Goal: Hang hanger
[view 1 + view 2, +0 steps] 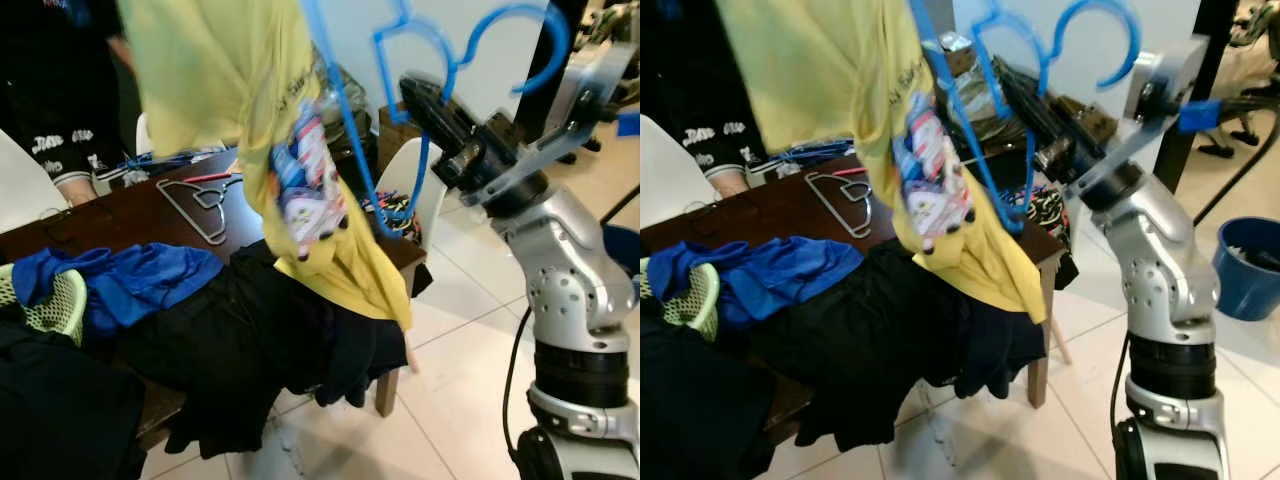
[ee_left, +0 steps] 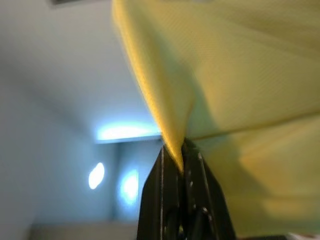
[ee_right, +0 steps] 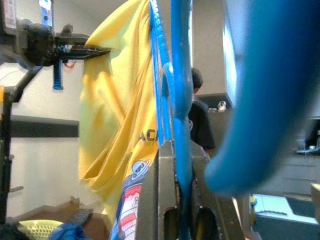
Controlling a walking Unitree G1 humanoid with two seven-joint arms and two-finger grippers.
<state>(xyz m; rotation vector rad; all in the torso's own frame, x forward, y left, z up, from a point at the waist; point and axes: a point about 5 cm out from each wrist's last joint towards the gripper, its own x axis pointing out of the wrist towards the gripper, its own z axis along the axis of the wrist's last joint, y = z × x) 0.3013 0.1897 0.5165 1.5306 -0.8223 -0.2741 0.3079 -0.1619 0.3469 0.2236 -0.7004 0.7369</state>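
one yellow shirt (image 1: 210, 90), one blue hanger (image 1: 400, 60), one grey hanger (image 1: 200, 205)

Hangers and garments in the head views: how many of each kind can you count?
Blue plastic hanger, held by the right gripper: 1
Grey hanger on the table: 1
Yellow shirt, pinched by the left gripper: 1
Blue garment: 1
Black clothing pile: 1
Total: 5

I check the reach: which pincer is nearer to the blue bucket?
Right. The right pincer grips the blue hanger above the table, toward the blue bucket; the left pincer pinches the yellow shirt.
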